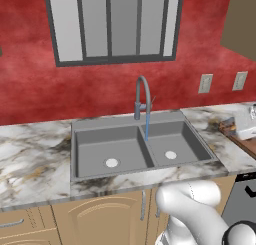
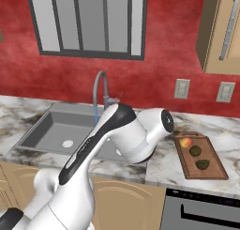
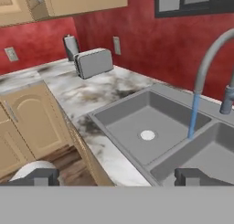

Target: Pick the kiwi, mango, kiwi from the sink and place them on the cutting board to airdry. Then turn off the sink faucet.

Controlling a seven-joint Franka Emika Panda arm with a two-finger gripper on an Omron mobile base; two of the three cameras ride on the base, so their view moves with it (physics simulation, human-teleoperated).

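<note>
Fruit step judged done: mango (image 2: 186,142) and two kiwis (image 2: 195,150) lying on board (image 2: 213,172); sink (image 1: 100,150) basins bare. Faucet (image 1: 142,100) running w/ water streaming; gripper (image 3: 117,176) unclenched, holding nothing, near sink. Next: reach faucet lever, push to shut off.

Marble counter (image 2: 159,165) with sink (image 1: 120,154), cutting board (image 2: 213,165), toaster (image 3: 93,62).

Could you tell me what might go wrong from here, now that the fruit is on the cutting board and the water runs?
The lever on the faucet is small and sits close to the neck, so the open gripper may miss it or knock the spout. The kiwis and mango lie loose on the cutting board, near the arm's wrist; a wide swing could perhaps roll them off.
</note>
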